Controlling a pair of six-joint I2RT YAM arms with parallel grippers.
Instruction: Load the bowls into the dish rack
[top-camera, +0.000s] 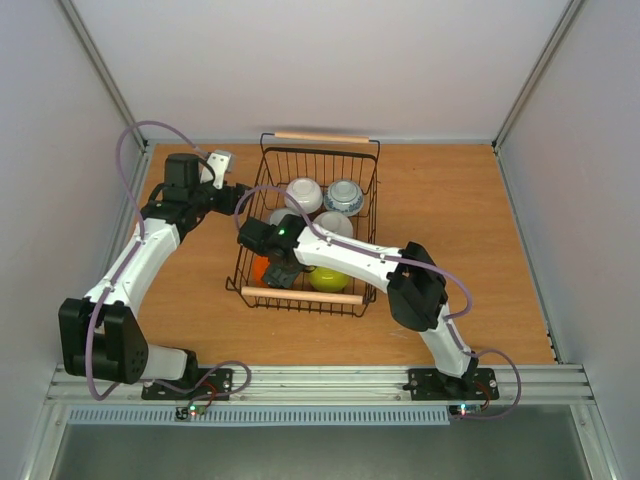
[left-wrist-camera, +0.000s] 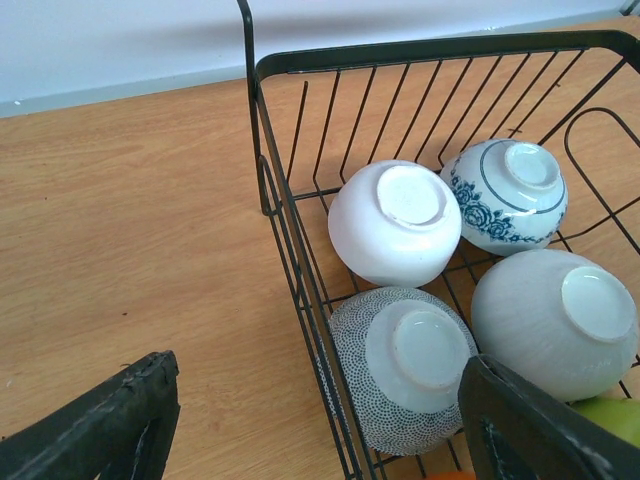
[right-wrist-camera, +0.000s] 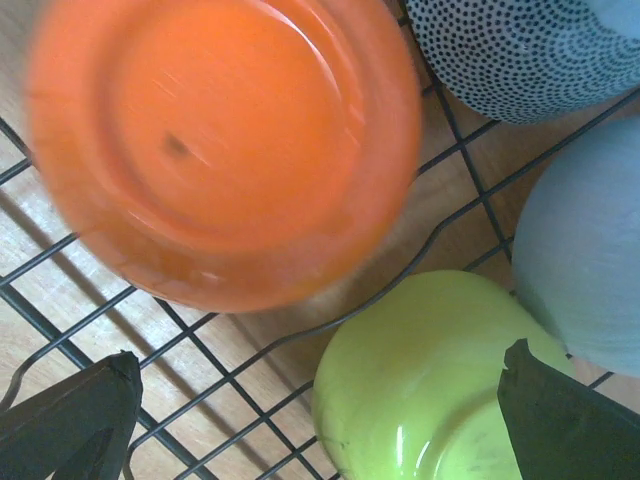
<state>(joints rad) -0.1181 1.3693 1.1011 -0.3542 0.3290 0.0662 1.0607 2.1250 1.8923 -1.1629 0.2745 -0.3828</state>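
On the wooden bench (top-camera: 450, 250), the dish rack (top-camera: 302, 296) held six bowls. Nearest lay the orange bowl (right-wrist-camera: 220, 150) and the yellow-green bowl (right-wrist-camera: 420, 390), with the right jaws released above them. Behind sat the grey bowl (left-wrist-camera: 400, 365) and a white bowl (left-wrist-camera: 555, 320), the left jaws released by the rack's left side. Farthest sat a second white bowl (left-wrist-camera: 395, 225) and the blue-patterned bowl (left-wrist-camera: 505, 195).

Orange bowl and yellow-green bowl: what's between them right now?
Only dish rack wire over the table separates the orange bowl and yellow-green bowl, shown in the right wrist view.
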